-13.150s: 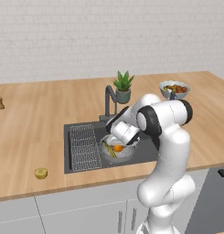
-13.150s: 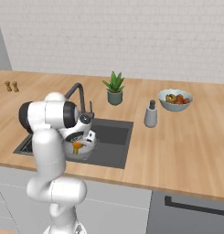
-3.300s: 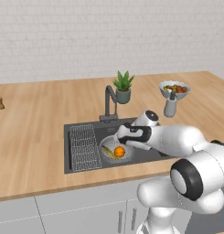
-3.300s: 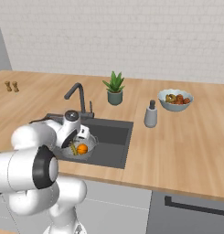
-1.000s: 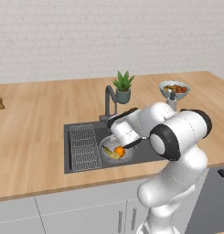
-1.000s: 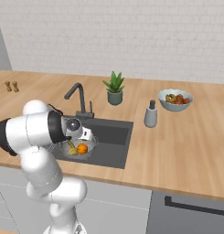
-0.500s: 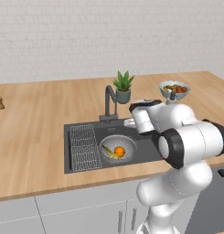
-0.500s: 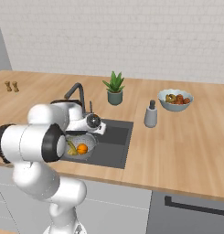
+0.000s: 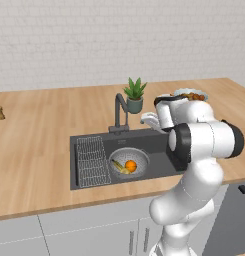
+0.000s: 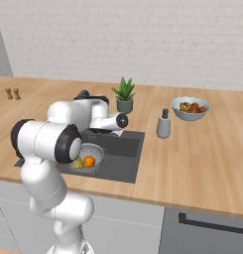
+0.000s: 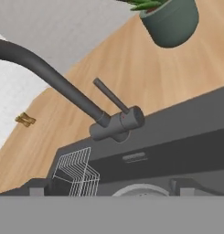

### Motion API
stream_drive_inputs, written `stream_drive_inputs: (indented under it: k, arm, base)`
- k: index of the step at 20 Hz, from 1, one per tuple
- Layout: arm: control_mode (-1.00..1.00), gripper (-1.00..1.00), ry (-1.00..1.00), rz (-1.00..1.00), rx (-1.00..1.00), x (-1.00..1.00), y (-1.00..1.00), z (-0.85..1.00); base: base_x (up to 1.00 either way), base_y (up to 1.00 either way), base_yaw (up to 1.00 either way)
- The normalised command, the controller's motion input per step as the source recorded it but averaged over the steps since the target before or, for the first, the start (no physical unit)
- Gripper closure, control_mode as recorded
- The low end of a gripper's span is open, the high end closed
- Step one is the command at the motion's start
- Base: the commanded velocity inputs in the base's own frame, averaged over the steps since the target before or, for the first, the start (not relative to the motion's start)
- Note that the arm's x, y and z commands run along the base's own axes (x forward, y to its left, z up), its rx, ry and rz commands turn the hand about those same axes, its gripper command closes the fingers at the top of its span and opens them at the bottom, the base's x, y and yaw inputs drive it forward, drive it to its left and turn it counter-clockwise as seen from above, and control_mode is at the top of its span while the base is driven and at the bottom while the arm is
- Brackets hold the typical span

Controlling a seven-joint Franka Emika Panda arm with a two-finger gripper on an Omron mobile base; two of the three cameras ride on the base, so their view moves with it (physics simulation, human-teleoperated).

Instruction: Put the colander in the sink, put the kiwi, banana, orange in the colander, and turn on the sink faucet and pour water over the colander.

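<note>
Sink faucet [image 11: 111, 122] rises beside the potted plant [image 11: 170, 18].

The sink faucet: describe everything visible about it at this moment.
The sink faucet is dark grey and matte, like coated metal. It stands on the back rim of the sink, with a bent spout reaching over the basin and a thin lever angled up from its base. No water runs. The open gripper hovers beside it, not touching.

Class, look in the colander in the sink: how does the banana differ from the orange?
Shape: the banana is slim and curved, while the orange is a round ball. Colour: the banana is yellow with dark tips; the orange is bright orange all over. Position: in the left base view the banana lies left of the orange. Both rest side by side in the colander, in the sink.
</note>
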Motion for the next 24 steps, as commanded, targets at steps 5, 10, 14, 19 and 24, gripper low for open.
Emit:
stream_drive_inputs:
  k: [5, 10, 14, 19, 24]
  arm:
    - [-1.00, -1.00, 0.02, 0.02, 0.13, 0.21, 0.22, 0.00]
    - [-1.00, -1.00, 0.00, 0.01, 0.07, 0.31, 0.38, -0.01]
    - [-1.00, -1.00, 0.00, 0.00, 0.00, 0.40, 0.26, -0.10]
    - [-1.00, -1.00, 0.00, 0.00, 0.00, 0.36, 0.11, -0.15]
    - [-1.00, -1.00, 0.00, 0.00, 0.00, 0.42, 0.14, -0.20]
  base:
    - [0.00, 0.00, 0.00]
    - [0.00, 0.00, 0.00]
    - [0.00, 0.00, 0.00]
    - [0.00, 0.00, 0.00]
    - [0.00, 0.00, 0.00]
